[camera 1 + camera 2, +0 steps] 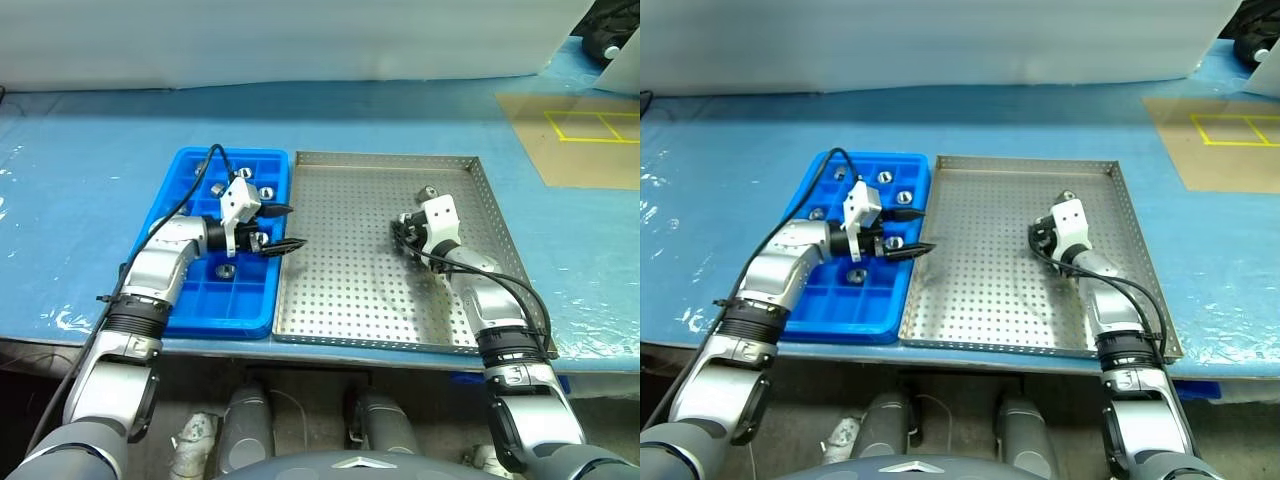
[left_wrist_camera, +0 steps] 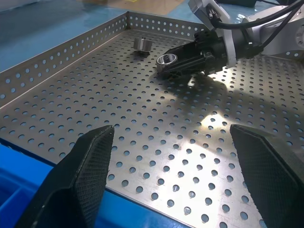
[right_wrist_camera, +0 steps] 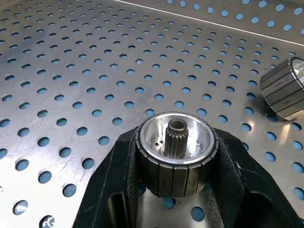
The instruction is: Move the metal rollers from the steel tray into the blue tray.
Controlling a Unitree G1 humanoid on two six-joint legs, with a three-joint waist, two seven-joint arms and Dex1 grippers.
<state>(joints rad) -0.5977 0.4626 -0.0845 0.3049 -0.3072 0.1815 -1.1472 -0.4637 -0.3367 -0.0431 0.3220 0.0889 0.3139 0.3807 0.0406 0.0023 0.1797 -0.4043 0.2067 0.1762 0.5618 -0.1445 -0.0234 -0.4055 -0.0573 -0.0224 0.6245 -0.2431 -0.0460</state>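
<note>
Steel roller (image 3: pixel 174 159) gripped in the right gripper (image 1: pixel 404 234), low over the steel tray (image 1: pixel 350 290).
The right jaws are closed on that roller near the tray's far right part; a second roller (image 3: pixel 286 87) lies just beside it. The left gripper (image 1: pixel 283 228) hangs with jaws open over the edge between the blue tray (image 1: pixel 190 165), which already holds several rollers, and the steel one.

second roller (image 3: pixel 285 88) cut by frame edge, held roller's (image 3: pixel 175 152) lower half in view — between claw fingers (image 3: pixel 118 190)
</note>
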